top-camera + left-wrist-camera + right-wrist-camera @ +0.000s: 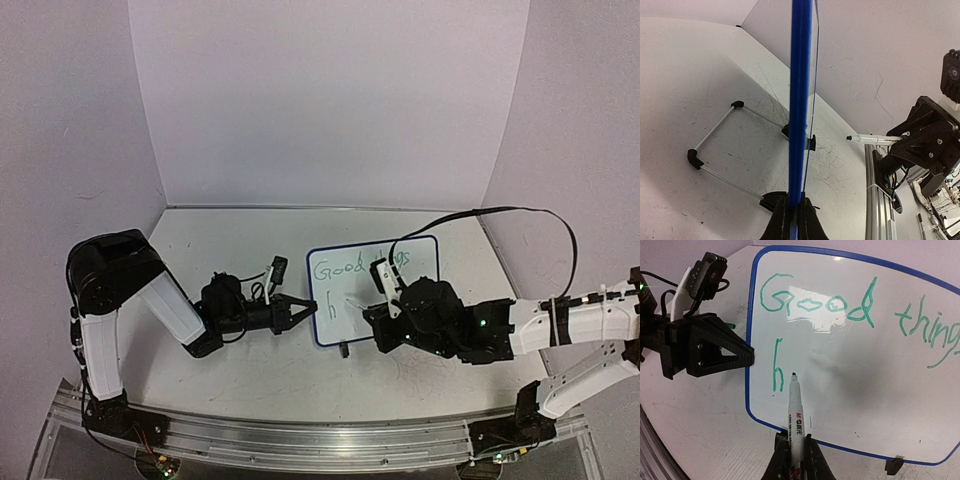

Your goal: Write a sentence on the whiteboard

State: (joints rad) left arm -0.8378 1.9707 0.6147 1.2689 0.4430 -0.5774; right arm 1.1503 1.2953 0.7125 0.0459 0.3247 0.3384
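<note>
The whiteboard (335, 325), white with a thin blue frame, stands propped on the table. My left gripper (306, 311) is shut on its left edge; the left wrist view shows the blue frame (800, 100) edge-on between the jaws of this gripper (794, 212). The sentence (815, 302) reads "Good things" in green, with an "h" (777, 367) below it. My right gripper (795, 452) is shut on a white marker (794, 410). The marker's tip sits just right of the "h". In the top view the marker (355, 302) points at the board's lower left.
A wire stand (715, 130) with black corners props the board from behind. A black clip foot (894, 465) sits on the board's lower edge. An aluminium rail (300, 440) runs along the near table edge. Walls close in the back and sides.
</note>
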